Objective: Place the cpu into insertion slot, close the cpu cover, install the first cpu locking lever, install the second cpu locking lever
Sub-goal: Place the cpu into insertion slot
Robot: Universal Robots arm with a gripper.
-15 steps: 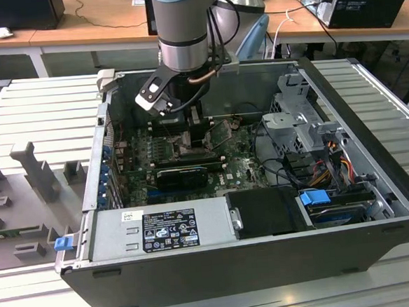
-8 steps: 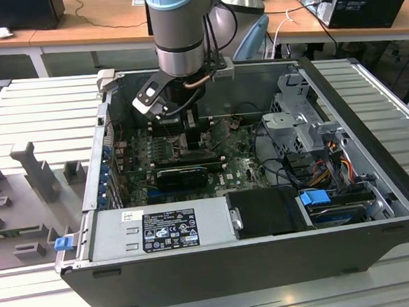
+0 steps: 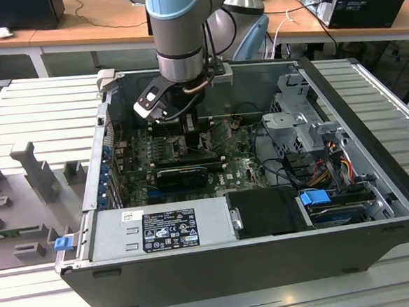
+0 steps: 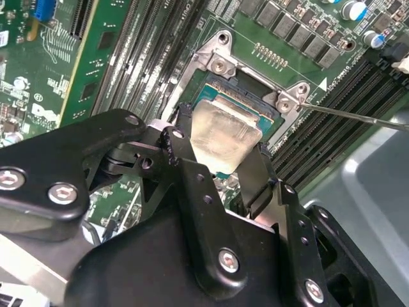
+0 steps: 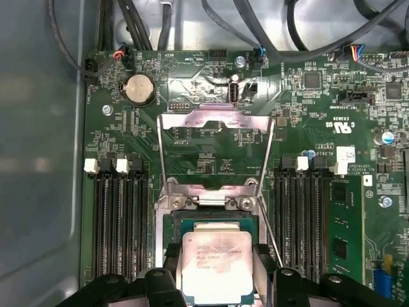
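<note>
In both wrist views my gripper (image 4: pixel 220 135) (image 5: pixel 217 256) is shut on the cpu (image 4: pixel 223 128) (image 5: pixel 216 268), a small square chip with a pale silver face, one black finger on each of two opposite edges. The chip hangs level just over the insertion slot (image 5: pixel 211 220) (image 4: pixel 220 64), covering part of its dark centre. I cannot tell whether it touches the socket. The cpu cover (image 5: pixel 217 121), a thin silvery frame, stands flipped open behind the socket. A thin wire locking lever (image 4: pixel 345 115) (image 5: pixel 271 233) sticks out beside the socket. In the exterior view the gripper (image 3: pixel 187 123) reaches down into the open case.
Black memory slots (image 5: pixel 118 217) flank the socket on both sides, with one green memory stick (image 5: pixel 345 224) fitted. A coin battery (image 5: pixel 138 89) and cables lie beyond the cover. The grey power supply (image 3: pixel 161 230), the drive cage (image 3: pixel 301 126) and the case walls (image 3: pixel 108 125) hem in the board.
</note>
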